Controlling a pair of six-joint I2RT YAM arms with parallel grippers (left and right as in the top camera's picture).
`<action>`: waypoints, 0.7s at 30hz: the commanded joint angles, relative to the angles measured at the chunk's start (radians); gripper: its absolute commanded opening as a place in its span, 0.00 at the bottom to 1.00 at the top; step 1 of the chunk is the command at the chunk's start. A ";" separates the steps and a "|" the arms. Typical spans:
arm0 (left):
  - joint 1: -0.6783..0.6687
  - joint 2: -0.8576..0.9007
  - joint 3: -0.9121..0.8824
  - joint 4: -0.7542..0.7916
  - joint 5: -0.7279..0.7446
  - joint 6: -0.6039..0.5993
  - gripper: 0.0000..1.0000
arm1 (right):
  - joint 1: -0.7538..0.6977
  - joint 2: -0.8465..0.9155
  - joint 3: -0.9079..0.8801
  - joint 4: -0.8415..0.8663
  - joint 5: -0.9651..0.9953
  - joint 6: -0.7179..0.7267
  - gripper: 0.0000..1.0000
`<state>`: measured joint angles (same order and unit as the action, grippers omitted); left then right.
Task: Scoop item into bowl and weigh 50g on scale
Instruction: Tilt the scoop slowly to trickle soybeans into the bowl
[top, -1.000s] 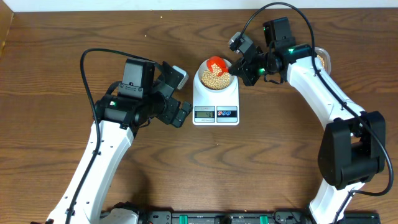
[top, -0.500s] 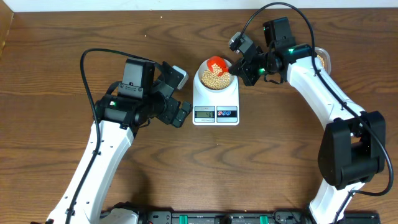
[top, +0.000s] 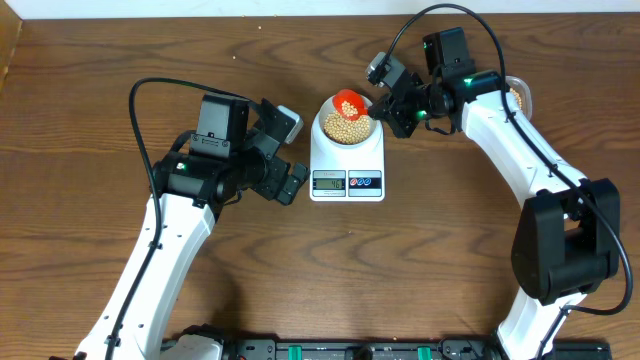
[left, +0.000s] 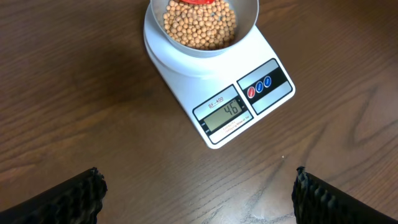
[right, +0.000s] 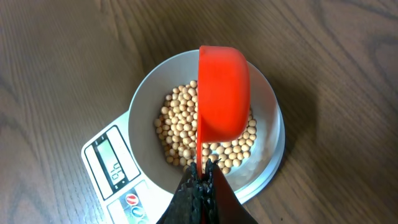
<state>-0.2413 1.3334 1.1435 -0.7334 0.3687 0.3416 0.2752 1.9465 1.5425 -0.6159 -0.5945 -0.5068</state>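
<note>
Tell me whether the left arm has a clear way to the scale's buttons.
Probably yes: the left gripper hangs open beside the scale with nothing between it and the buttons; the right gripper holds the red scoop over the bowl, farther back.

The number 46 is shown on the little grey screen (left: 225, 114) of the scale (left: 186, 78). Tiny letters, likely SF-400, are printed just above it. From the right wrist view the same number is seen sideways

Dark wood desk (top: 80, 120); red scoop (top: 348, 102) tipped on its side; clear tub (top: 525, 92) far right, mostly hidden; black rail (top: 350, 350) near edge.
</note>
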 joint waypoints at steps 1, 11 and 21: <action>0.003 0.007 0.013 -0.003 0.013 0.016 0.98 | 0.003 -0.037 0.014 0.000 -0.018 0.020 0.01; 0.003 0.007 0.013 -0.003 0.013 0.016 0.98 | 0.003 -0.037 0.014 -0.005 -0.018 0.065 0.01; 0.003 0.007 0.013 -0.003 0.013 0.017 0.98 | 0.003 -0.037 0.014 -0.005 -0.018 0.065 0.01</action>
<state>-0.2413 1.3334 1.1435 -0.7338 0.3687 0.3416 0.2752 1.9457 1.5425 -0.6178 -0.5949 -0.4530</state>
